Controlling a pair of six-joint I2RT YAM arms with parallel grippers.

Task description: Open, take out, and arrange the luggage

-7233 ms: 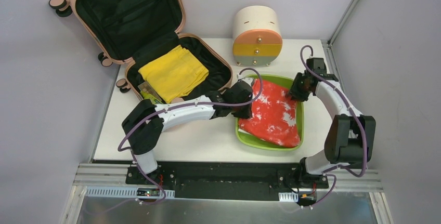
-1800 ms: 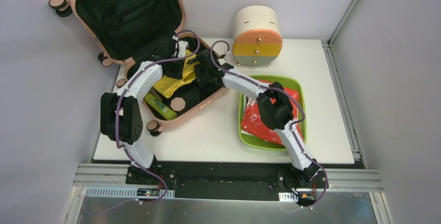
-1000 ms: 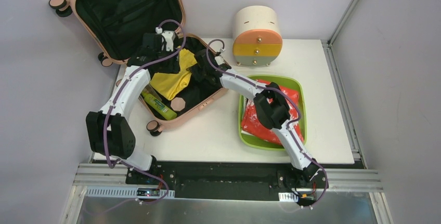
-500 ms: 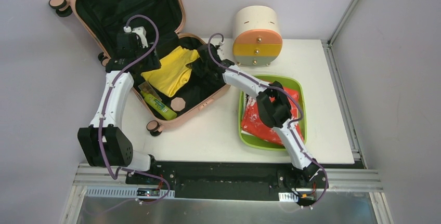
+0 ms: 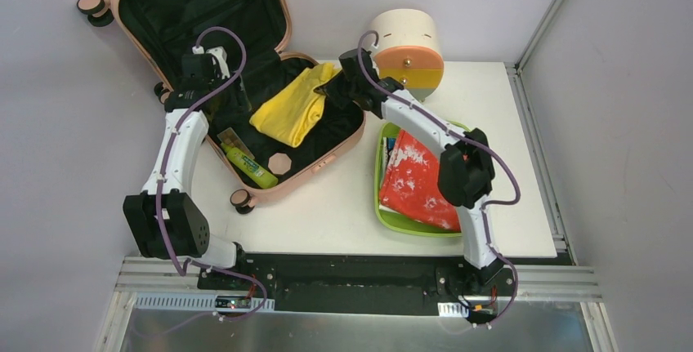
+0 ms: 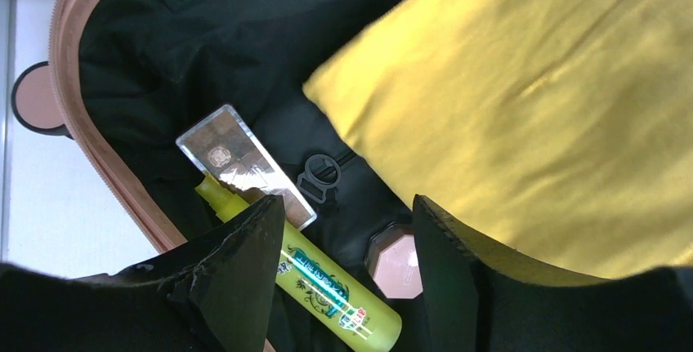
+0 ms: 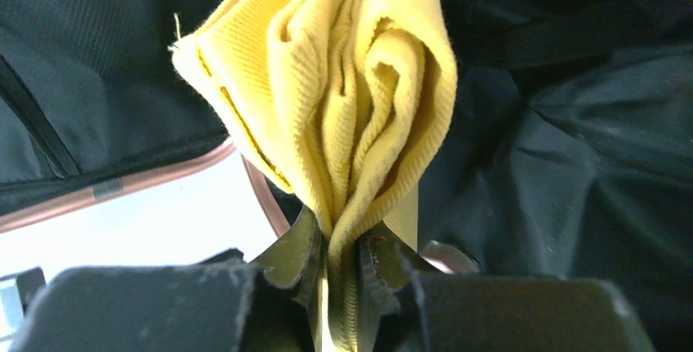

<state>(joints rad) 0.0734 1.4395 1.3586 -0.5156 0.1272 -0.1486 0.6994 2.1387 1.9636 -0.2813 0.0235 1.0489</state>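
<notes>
One thin pinch: right gripper [image 7: 343, 280] clamps just an edge of the yellow cloth [image 5: 290, 111], the rest sagging into the luggage [image 5: 196, 9], open at far left. Dragged right, it may snag there or slip free. Left gripper [image 6: 347, 233] hangs wide, empty.

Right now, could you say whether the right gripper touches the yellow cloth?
Touching. The right wrist view shows the right gripper pinched on the bunched yellow cloth.

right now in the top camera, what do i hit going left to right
inside the luggage: green bottle → yellow cloth, then past it the cream drawer unit; green tray overlaps the unit, so left out
</notes>
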